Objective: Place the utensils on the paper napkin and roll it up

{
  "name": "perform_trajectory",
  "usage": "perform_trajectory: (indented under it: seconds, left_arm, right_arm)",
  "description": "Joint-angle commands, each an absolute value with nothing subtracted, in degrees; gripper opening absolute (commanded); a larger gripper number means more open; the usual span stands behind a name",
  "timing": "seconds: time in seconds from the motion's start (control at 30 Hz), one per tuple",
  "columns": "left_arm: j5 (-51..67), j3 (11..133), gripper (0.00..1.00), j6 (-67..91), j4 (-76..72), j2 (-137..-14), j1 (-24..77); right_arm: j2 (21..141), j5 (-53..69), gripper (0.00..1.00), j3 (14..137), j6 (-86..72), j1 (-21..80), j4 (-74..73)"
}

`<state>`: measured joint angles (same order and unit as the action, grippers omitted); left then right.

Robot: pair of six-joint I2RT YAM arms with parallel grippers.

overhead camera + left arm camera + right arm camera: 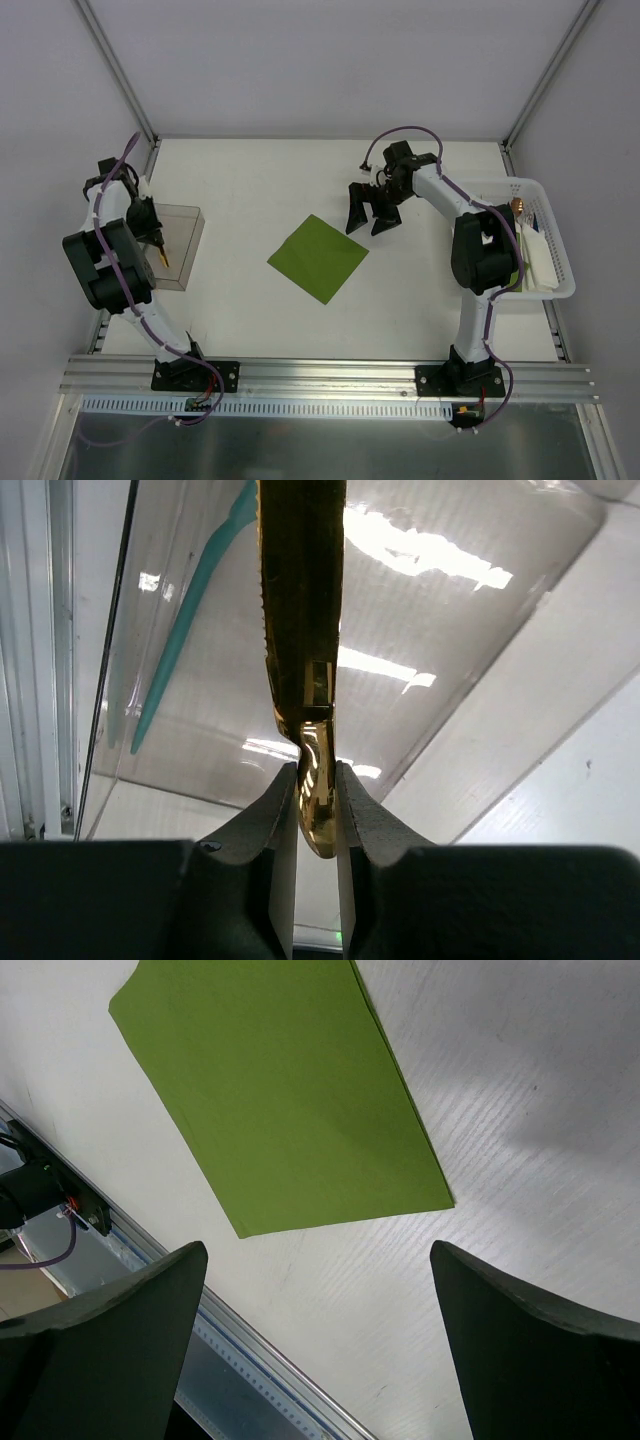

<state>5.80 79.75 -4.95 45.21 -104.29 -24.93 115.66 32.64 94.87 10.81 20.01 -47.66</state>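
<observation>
Left tool is seen clamped on a gold-brown utensil; the shiny curved end is pinched between both fingers and the rest points away from the wrist camera. A serrated edge is visible along one side. The utensil is held over a clear plastic bin at the left side of the tabletop, touching or just above it, cannot be told which. A teal utensil is seen through the bin wall.

Green napkin lies flat mid-tabletop, turned like a diamond, with nothing on it. It is well apart from the left tool.

Right tool is held wide open with nothing between the jaws, just beyond the napkin's far right edge. In the right wrist view the napkin lies ahead of the spread fingers.

White basket sits at the right edge, with white paper sheets inside and a brown-ended piece at its far end.
</observation>
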Motion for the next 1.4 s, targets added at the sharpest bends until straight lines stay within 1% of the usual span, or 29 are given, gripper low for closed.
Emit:
perform_trajectory:
  seconds: [0.0,0.17,0.3,0.5,0.63,0.67,0.77,0.8,0.87,1.03,1.13,1.2,1.37]
  left_arm:
    - [7.3,78.8,0.0,-4.0,45.8,-99.6,-23.4]
    - [7.9,78.0,0.0,-3.2,46.2,-96.4,-22.7]
    - [11.9,80.2,0.0,-1.4,46.7,-92.1,-19.5]
    - [8.3,84.2,0.0,3.9,51.6,-91.0,-5.1]
    - [12.9,88.7,0.0,13.6,53.7,-91.7,-0.4]
    - [12.9,89.3,0.0,15.2,54.1,-91.8,2.9]
    - [13.1,91.4,0.0,20.7,54.1,-93.3,8.0]
    - [11.9,92.0,0.0,21.8,54.1,-94.5,11.6]
    - [11.7,94.3,0.0,25.1,54.1,-95.9,14.8]
    - [10.6,102.0,0.0,31.5,55.2,-105.5,25.0]
    - [9.1,106.8,0.0,38.9,59.7,-112.1,27.4]
    - [10.5,108.8,0.0,40.3,62.7,-116.6,29.3]
    - [8.3,114.3,0.0,43.1,64.5,-122.0,34.4]
  right_arm:
    - [112.0,34.2,0.99,95.7,11.3,19.8,-47.7]
    - [111.4,34.1,0.99,95.2,11.2,19.9,-47.7]
    - [111.2,33.8,0.99,95.1,10.9,19.8,-47.7]
    - [110.7,33.3,0.99,94.7,10.8,19.8,-48.1]
    - [110.0,32.2,0.99,94.2,10.5,19.8,-48.3]
    - [110.0,31.6,0.99,94.0,10.3,19.7,-48.2]
    - [109.6,30.3,0.99,93.2,9.8,19.5,-48.3]
    - [109.5,30.1,0.99,92.9,9.5,19.5,-48.3]
    - [108.9,28.3,0.99,92.1,8.9,19.4,-48.1]
    - [108.5,27.8,0.99,90.6,8.2,18.9,-48.2]
    - [107.5,27.8,0.99,89.7,8.2,17.8,-48.2]
    - [107.1,27.8,0.99,89.0,8.1,16.4,-48.2]
    - [106.6,27.7,0.99,87.9,8.1,12.7,-48.2]
